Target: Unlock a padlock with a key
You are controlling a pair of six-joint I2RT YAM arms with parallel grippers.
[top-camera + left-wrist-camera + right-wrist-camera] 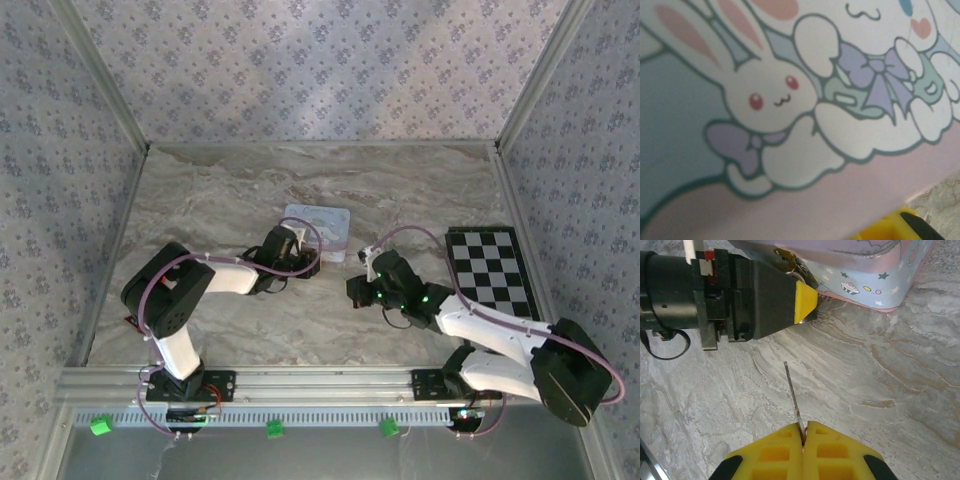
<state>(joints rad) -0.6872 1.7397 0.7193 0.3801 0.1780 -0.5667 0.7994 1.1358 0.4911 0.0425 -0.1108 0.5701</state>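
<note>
I report the right claw [802,430] clamped on the key [791,390], blade aimed across the surface [880,390] toward the left claw [806,297], still closing, with the apparent padlock [789,261] at its tip against the tin [865,275]; insertion pending, requiring keyhole alignment.

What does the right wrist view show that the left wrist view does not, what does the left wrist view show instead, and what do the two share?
Right wrist view: the right gripper shut on a thin metal key, and the starred pale-blue side of the cartoon tin.
Left wrist view: the tin's lid picture close up, with a white rabbit and a purple bow.
Both: the tin, the marble table and the left gripper, its yellow fingertip at the tin's edge.
</note>
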